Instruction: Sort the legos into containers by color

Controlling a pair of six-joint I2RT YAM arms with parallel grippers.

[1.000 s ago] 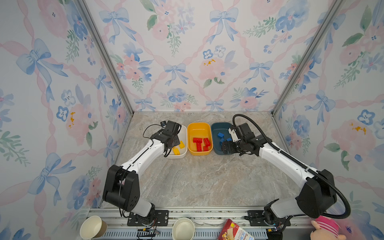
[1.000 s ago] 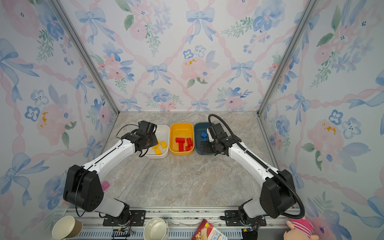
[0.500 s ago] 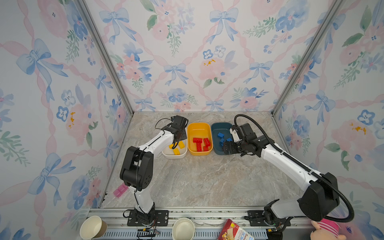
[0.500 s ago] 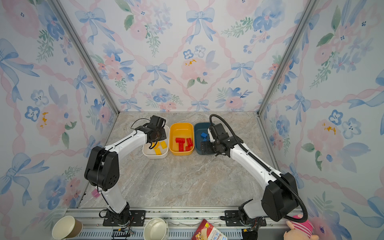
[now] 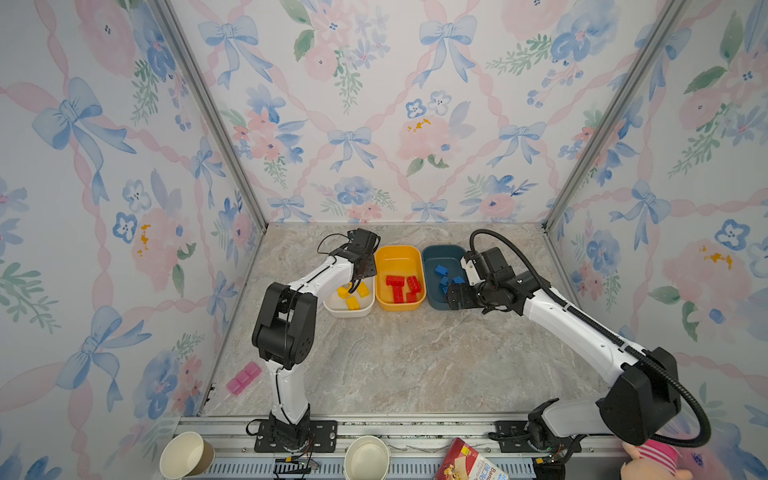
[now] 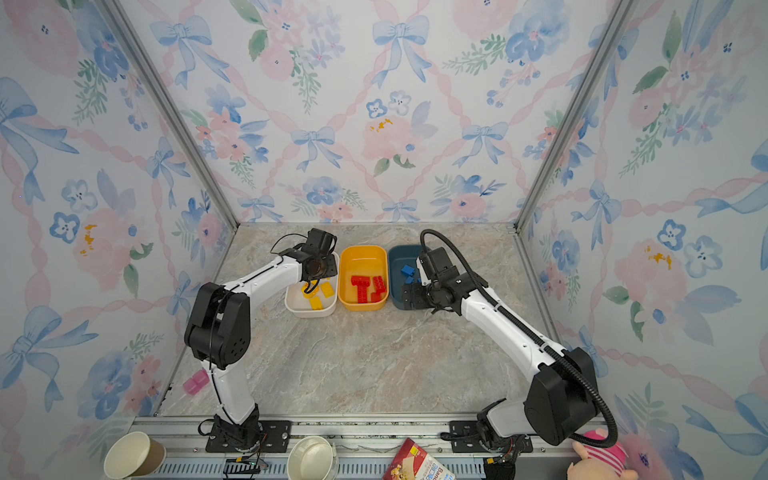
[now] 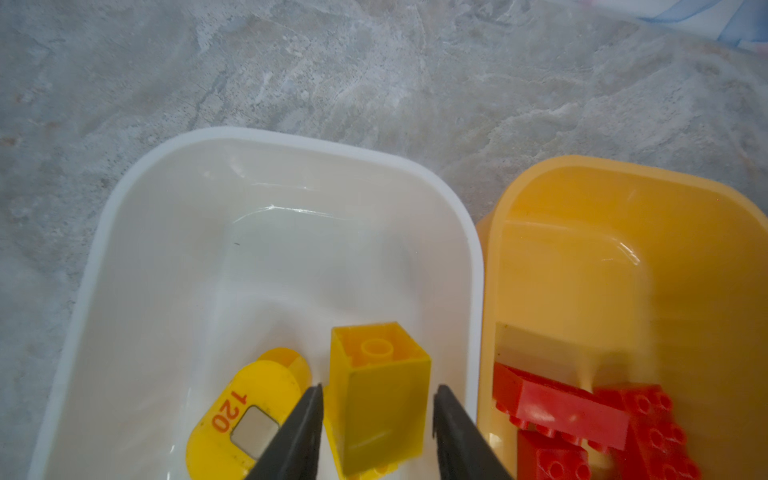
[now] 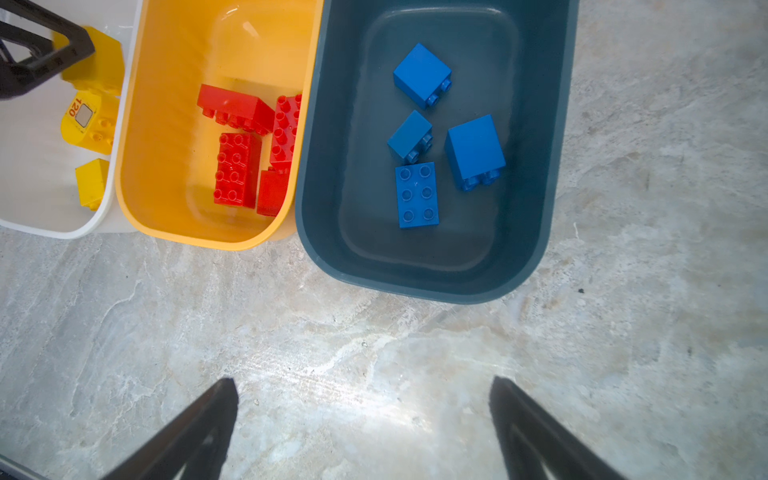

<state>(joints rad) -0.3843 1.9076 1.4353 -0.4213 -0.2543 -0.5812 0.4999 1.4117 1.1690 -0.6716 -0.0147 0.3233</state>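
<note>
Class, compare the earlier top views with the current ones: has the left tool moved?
Yes. Measured against the white tub, the left tool has shifted from its outer side toward the edge beside the yellow-orange tub.

Three tubs are sitting side by side in a row toward the back edge of the bench (image 5: 395, 365): the left tub (image 5: 349, 313), the middle tub (image 5: 399, 307) just beside it, and the right tub (image 5: 442, 253) just beside that. Bricks are lying in each: left bricks (image 5: 353, 302), middle bricks (image 5: 401, 286), right bricks (image 5: 441, 270). A small block (image 5: 244, 377) is lying by the left edge, near the front left corner.
</note>
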